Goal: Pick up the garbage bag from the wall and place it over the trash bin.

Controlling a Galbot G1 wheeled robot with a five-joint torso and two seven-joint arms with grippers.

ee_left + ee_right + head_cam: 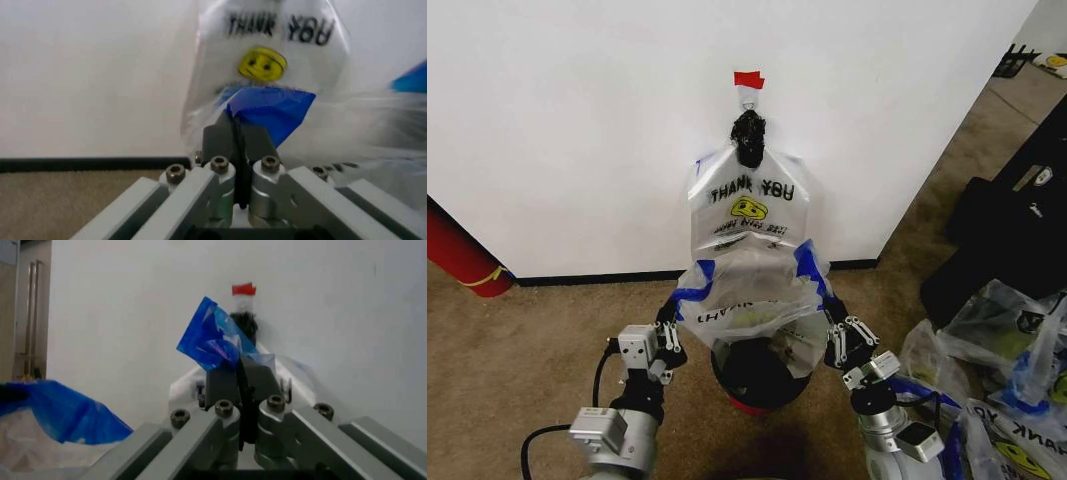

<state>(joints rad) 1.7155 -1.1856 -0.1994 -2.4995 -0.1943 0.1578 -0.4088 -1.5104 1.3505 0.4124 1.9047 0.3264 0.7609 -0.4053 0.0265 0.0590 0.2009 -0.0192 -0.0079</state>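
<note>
While the plain white wall (577, 130) fills the far side, a thin translucent white "THANK YOU" garbage bag (752, 300) is stretched open just above the small round black trash bin (757, 380), near the robot. Left gripper (667, 325) and right gripper (837, 325) each pinch a blue handle, fingers closed tight on it

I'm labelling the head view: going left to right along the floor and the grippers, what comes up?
Red cylinder → left gripper → trash bin → right gripper → pile of bags.
</note>
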